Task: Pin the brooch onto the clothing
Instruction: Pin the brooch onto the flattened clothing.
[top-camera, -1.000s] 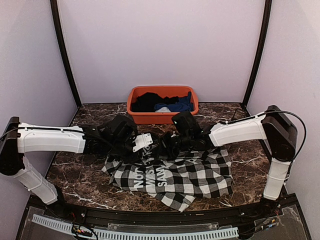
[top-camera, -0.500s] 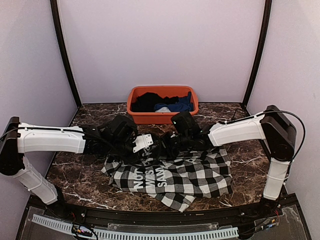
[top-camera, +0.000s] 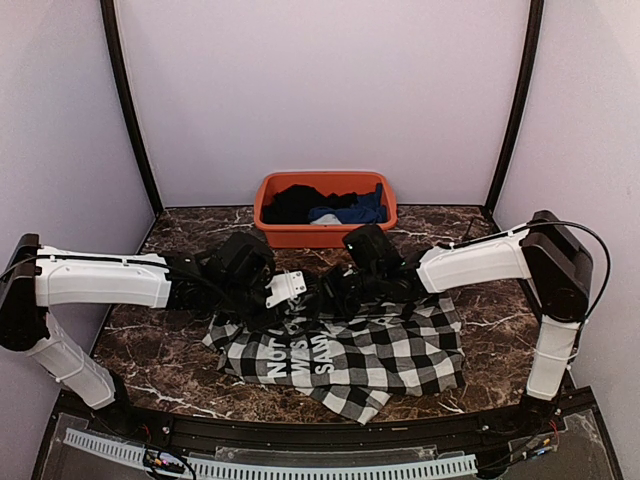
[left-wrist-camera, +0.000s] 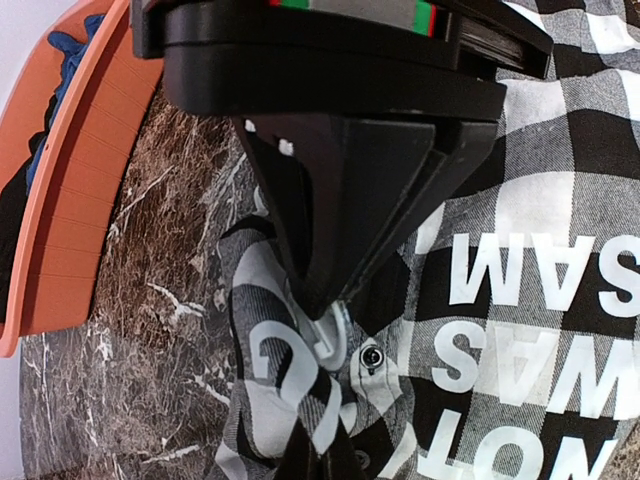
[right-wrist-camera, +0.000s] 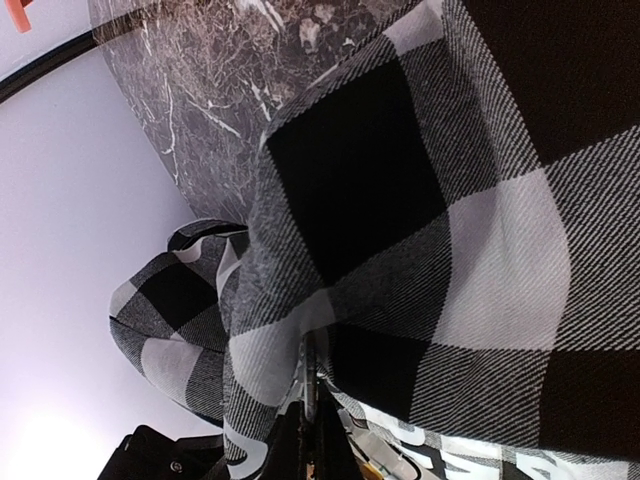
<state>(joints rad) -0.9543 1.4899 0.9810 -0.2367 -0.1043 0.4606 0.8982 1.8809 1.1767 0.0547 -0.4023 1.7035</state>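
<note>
The black-and-white check shirt (top-camera: 360, 350) with white block letters lies spread on the marble table. Both grippers meet at its upper left edge. My left gripper (top-camera: 298, 300) is shut on a raised fold of the shirt (left-wrist-camera: 300, 370), and a small pale ring-shaped piece (left-wrist-camera: 338, 338) sits at its tips next to a snap button (left-wrist-camera: 372, 357). My right gripper (top-camera: 335, 297) is shut on a thin metal piece, apparently the brooch (right-wrist-camera: 312, 375), which is pushed up into a fold of the cloth (right-wrist-camera: 400, 230). Most of the brooch is hidden by fabric. The right fingertips (left-wrist-camera: 315, 458) show in the left wrist view.
An orange bin (top-camera: 326, 232) holding black and blue garments stands at the back centre, just behind the grippers. Bare marble (top-camera: 160, 340) lies left of the shirt. Purple walls enclose the table on three sides.
The right gripper has edged slightly left toward the left gripper, and the shirt's upper edge has bunched a little. The left arm has barely moved.
</note>
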